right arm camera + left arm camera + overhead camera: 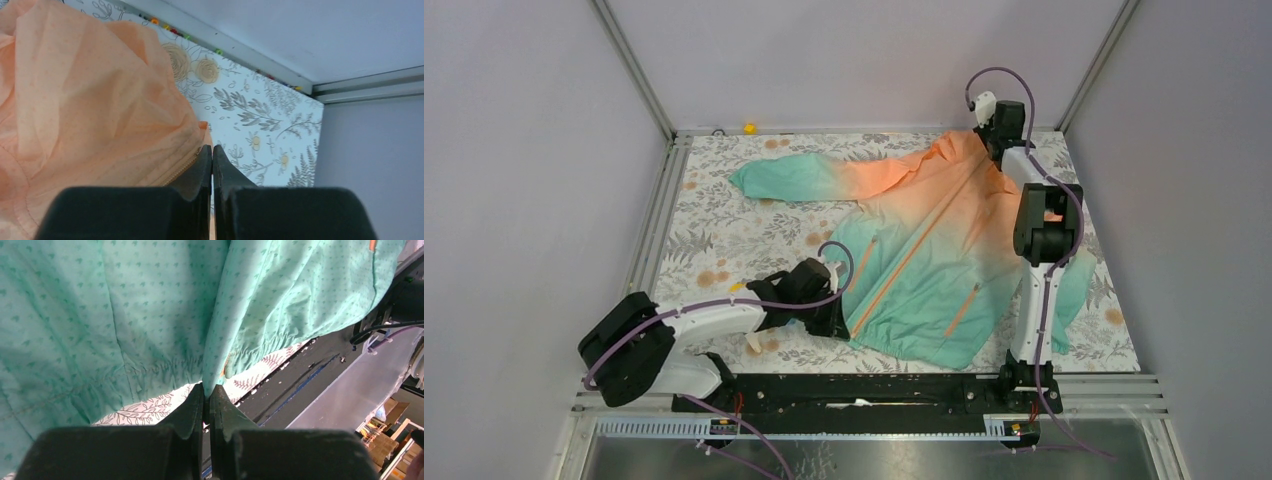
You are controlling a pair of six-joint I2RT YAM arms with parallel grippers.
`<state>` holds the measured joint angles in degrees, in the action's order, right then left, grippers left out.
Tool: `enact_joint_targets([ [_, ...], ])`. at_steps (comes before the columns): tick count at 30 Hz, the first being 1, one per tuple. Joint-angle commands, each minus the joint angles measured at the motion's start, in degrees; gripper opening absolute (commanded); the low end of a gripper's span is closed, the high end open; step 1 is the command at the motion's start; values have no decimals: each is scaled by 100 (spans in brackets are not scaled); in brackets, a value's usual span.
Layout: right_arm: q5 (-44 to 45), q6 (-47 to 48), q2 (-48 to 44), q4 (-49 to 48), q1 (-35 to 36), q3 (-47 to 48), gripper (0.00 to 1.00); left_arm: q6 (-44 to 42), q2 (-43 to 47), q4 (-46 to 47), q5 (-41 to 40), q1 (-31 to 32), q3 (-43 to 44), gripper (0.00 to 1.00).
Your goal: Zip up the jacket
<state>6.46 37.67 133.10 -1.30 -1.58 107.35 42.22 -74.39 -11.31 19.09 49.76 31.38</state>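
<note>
So the jacket [924, 250] lies spread over the right half of the table [704, 240], one sleeve stretching off to the far left, with the left gripper [209, 390] pinching its near hem and the right gripper [212, 150] at its collar end by the back right corner.

Orange-to-teal jacket [924, 240] lies on a white, grey-leafed, floral tablecloth [714, 240].

— Where does the top view sit?
— High behind the arm bases, looking down over the whole table [714, 235].
— And the wrist views?
— Each looks along its own fingers [192, 410], very close. The left one faces the jacket [125, 315] hem and, I think, the near rail [295, 390]. The right one faces the orange end by the far corner [312, 90]. Both patches show from above too.
</note>
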Motion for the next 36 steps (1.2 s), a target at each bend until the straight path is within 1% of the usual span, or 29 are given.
enact_joint_targets([
  [1, 347, -123, 163, -424, -168, 819, 0, -56, -290, -770, -10, 40, 119, 0],
  [2, 265, -388, 148, -246, -167, 930, 0, -86, -368, -779, -81, 18, 228, 0],
  [3, 115, -638, 105, 23, -167, 1040, 10, -118, -468, -776, -149, -2, 404, 0],
  [4, -48, -894, 20, 432, -162, 1118, 29, -158, -573, -772, -195, -29, 530, 0],
  [5, -72, -1184, -95, 759, -135, 1118, 47, -206, -678, -747, -238, -47, 643, 5],
  [6, 28, -1450, -261, 876, -99, 975, 62, -233, -759, -723, -330, -53, 733, 12],
  [7, 123, -1720, -482, 921, -68, 743, 74, -233, -796, -645, -431, -54, 767, 22],
  [8, 167, -1960, -750, 944, -24, 450, 82, -225, -796, -538, -482, -58, 773, 30],
  [10, 212, -2424, -1425, 928, 87, -251, 98, -199, -742, -391, -506, -79, 766, 41],
  [11, 212, -2737, -1771, 975, 125, -577, 99, -178, -664, -309, -478, -83, 723, 46],
  [14, 222, -3382, -2801, 1176, 537, -1443, 100, -72, -300, -161, -438, -81, 525, 58],
  [17, 337, -4209, -3856, 1596, 977, -2071, 100, -51, 284, -235, -438, -94, 407, 66],
  [19, 381, -5001, -4525, 1851, 1208, -2535, 100, -100, 630, -432, -458, -96, 465, 68],
  [22, -512, -5728, -5547, 2233, 1235, -3125, 100, -187, 1148, -864, -526, -98, 650, 71],
  [24, -1129, -5827, -6264, 2358, 1231, -3506, 100, -224, 1517, -1191, -611, -100, 787, 73],
  [26, -1548, -5946, -6991, 2486, 1231, -3803, 100, -266, 1861, -1421, -659, -100, 940, 75],
  [27, -1729, -5973, -7362, 2553, 1231, -3918, 100, -297, 2004, -1543, -717, -104, 1051, 76],
  [28, -1784, -6024, -7660, 2687, 1231, -3968, 100, -345, 2108, -1684, -762, -107, 1191, 84],
  [29, -1795, -6095, -7946, 2885, 1232, -3944, 100, -406, 2188, -1834, -833, -107, 1446, 88],
  [33, -1792, -6249, -8815, 3554, 1231, -3696, 100, -736, 2266, -2372, -1154, -110, 2445, 91],
  [36, -1550, -6215, -9188, 3939, 1230, -3278, 100, -1061, 2301, -2685, -1525, -113, 3326, 95],
])
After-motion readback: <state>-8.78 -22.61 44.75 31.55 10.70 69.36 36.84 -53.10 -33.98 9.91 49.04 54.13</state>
